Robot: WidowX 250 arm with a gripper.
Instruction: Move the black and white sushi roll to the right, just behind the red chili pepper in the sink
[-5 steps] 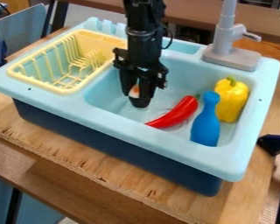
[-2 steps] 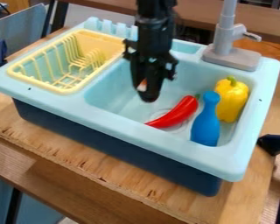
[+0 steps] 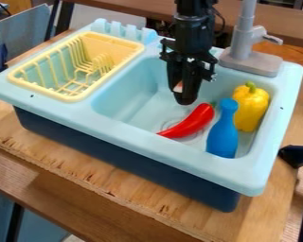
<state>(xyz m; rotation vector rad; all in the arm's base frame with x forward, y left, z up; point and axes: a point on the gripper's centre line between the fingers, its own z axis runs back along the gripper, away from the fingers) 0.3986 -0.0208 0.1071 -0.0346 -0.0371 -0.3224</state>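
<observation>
While the fingers (image 3: pixel 191 89) grip a small pinkish-white thing (image 3: pixel 178 87) over the sink (image 3: pixel 129 130), it is probably light, firm and slippery, best pinched around its middle.

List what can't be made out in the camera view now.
Camera view:
- Small pale-orange thing in the gripper: mostly hidden by its fingers, identity unclear.
- Yellow pepper's lower left: behind the blue pin.
- Drain: partly under the red chili.
- Faucet's top: cut off by the upper edge.
</observation>
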